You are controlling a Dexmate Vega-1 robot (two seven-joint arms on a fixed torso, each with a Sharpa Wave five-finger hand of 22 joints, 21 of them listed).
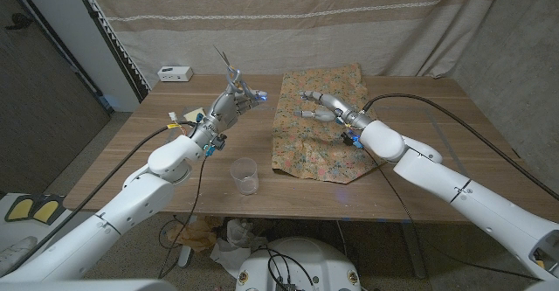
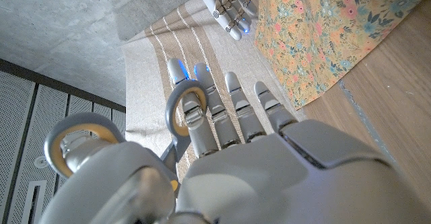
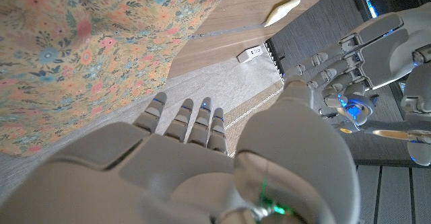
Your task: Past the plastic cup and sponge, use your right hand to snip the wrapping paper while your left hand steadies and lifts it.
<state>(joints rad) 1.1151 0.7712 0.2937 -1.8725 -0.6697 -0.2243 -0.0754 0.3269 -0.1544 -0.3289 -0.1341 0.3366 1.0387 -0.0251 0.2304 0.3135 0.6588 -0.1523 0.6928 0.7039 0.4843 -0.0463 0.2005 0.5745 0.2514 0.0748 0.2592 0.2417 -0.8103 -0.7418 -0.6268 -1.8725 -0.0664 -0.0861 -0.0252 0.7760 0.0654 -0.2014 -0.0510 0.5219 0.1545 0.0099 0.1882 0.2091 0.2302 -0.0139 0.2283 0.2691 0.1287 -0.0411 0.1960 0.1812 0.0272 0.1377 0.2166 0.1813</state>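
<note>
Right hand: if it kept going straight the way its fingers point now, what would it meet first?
The right hand hovers over the wrapping paper, fingers pointing toward the left hand holding scissors. It would probably meet that hand first, though depth is unclear.

Table [image 1: 437, 116] is wood, matt brown grain. The wrapping paper [image 1: 319, 121] looks like matt kraft stuff with a floral print, a bit creased. Cup [image 1: 245, 176] is clear smooth plastic. Both arms have glossy white plastic shells, and the left hand [image 1: 229, 106] has silvery metal-looking fingers [image 2: 239, 113]. Scissors [image 1: 229, 68] are shiny metal, and the backdrop curtain [image 1: 262, 20] is coarse woven cloth
</note>
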